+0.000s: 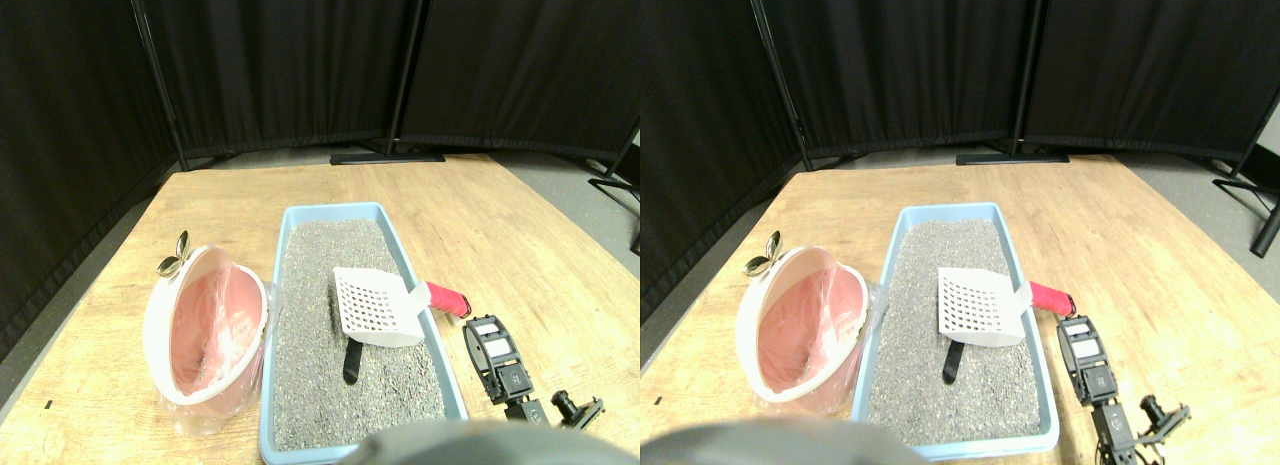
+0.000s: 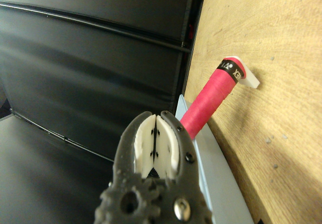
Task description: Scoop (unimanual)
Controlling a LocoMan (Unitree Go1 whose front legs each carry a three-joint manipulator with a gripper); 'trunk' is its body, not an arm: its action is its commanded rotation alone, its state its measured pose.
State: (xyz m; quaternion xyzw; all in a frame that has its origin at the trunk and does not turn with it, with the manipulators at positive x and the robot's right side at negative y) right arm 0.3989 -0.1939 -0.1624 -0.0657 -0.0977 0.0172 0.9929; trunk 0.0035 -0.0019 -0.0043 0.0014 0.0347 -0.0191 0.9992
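- We counted one wooden surface [image 1: 500,235], with black curtains [image 1: 300,65] standing behind it.
- One light blue tray [image 1: 290,225] sat on the surface, filled with grey litter [image 1: 310,385].
- One white scoop [image 1: 372,305] lay in the tray, its slotted head resting on the litter toward the tray's right side.
- The scoop had one handle wrapped in pink tape [image 1: 446,299], and this handle stuck out over the tray's right rim, above the surface.
- In the wrist view we saw the same pink handle [image 2: 209,100] ending in a black band and a white tip, leaning across the tray's blue rim [image 2: 201,148].
- One dark, narrow object [image 1: 352,361] lay on the litter just in front of the scoop's head; we could not tell what it was.
- One white bin [image 1: 158,315] lined with a pink bag [image 1: 215,330] stood just left of the tray, tipped so its opening faced the tray.
- One small shiny metal object [image 1: 176,255] sat at the far edge of the bin.
- One right gripper [image 1: 490,333] lay near the tray's right rim, just beside the pink handle and not touching it.
- In the wrist view the gripper [image 2: 157,141] showed its two white-padded jaws pressed together with nothing between them, the handle lying beside them.
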